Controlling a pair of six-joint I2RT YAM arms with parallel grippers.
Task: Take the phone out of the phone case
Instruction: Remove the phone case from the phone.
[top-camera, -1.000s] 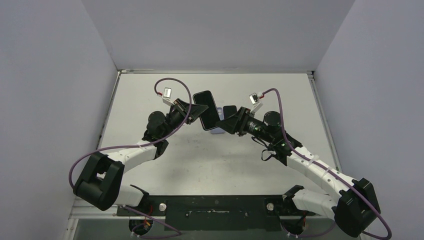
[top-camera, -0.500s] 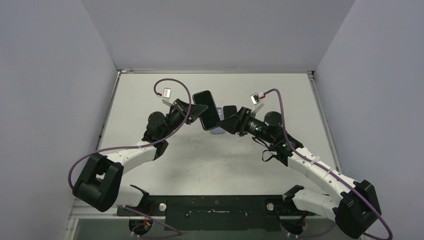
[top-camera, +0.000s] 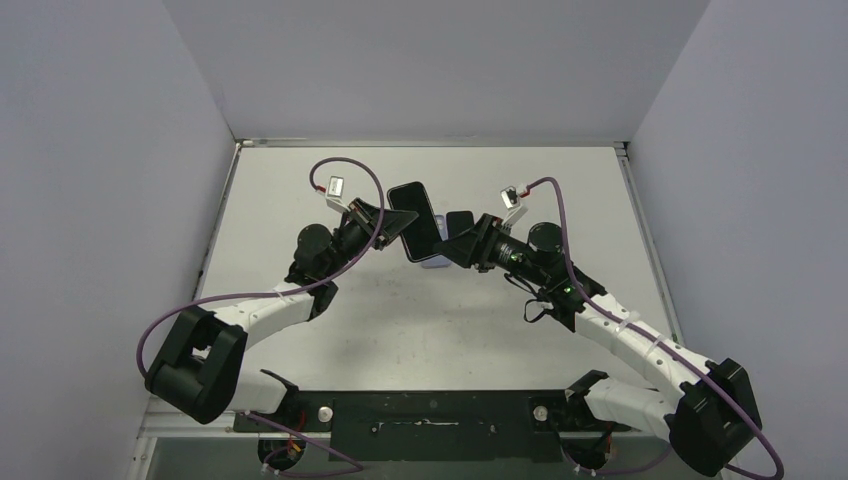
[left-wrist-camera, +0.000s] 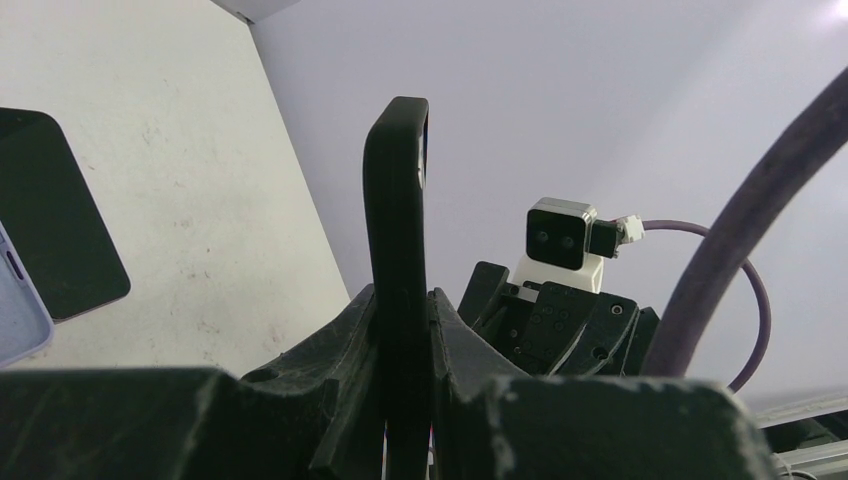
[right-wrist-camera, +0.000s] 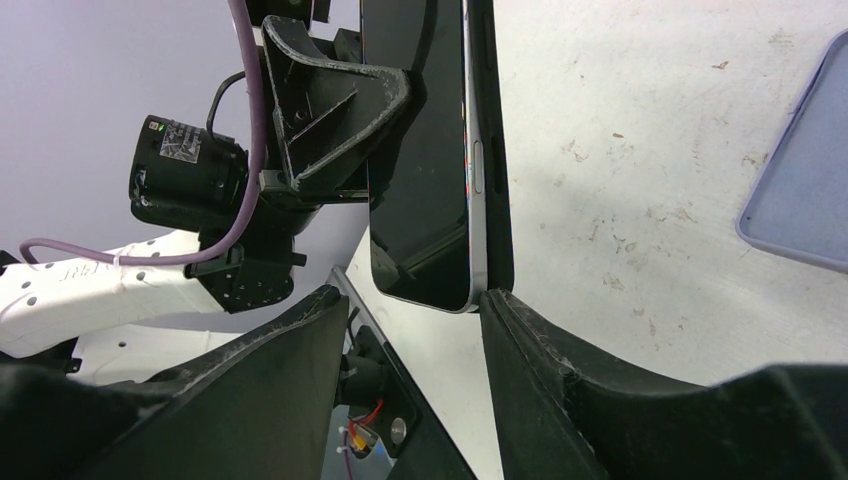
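Clamping the black phone case (left-wrist-camera: 397, 250), phone (right-wrist-camera: 420, 150) partly out, are the left jaws; the right jaws straddle its end, apart.

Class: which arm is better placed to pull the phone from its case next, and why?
Right, probably. The left claw is shut on the black rubbery phone case, holding it aloft. The right claw stands open, straddling the dark glass phone, so it looks ready to grip.
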